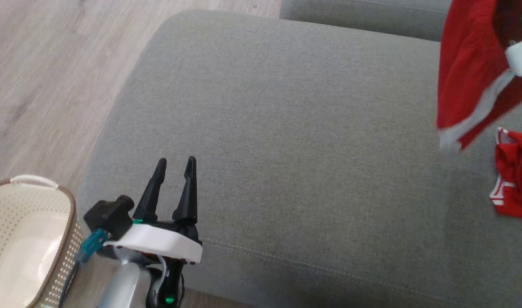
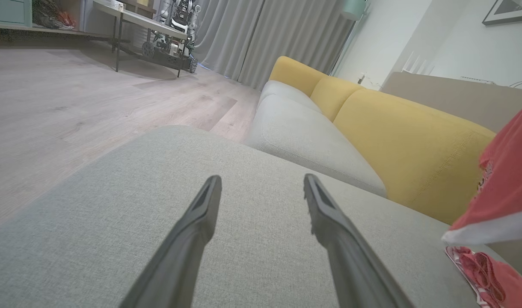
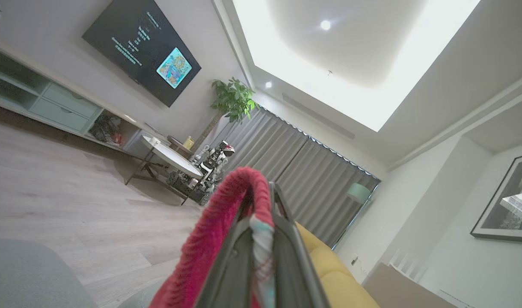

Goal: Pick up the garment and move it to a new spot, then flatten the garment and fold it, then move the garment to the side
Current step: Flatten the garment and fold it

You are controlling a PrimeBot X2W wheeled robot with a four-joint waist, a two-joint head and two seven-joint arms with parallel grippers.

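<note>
The garment [image 1: 466, 77] is red with a white hem. It hangs in the air over the right end of the grey cushion [image 1: 286, 128], lifted clear of it. My right gripper [image 3: 265, 188] is shut on a fold of the garment [image 3: 209, 248], which drapes over its fingers. The same garment [image 2: 509, 184] hangs at the right edge of the left wrist view. My left gripper [image 1: 176, 160] stands open and empty above the cushion's near left corner, far from the cloth; its fingers [image 2: 201, 222] point across the bare cushion.
A second red and white cloth [image 1: 515, 175] lies crumpled on the cushion's right edge. A perforated cream basket [image 1: 34, 180] stands on the wooden floor [image 1: 51, 64] at lower left. Yellow sofa backrests [image 2: 406, 141] rise behind the cushions.
</note>
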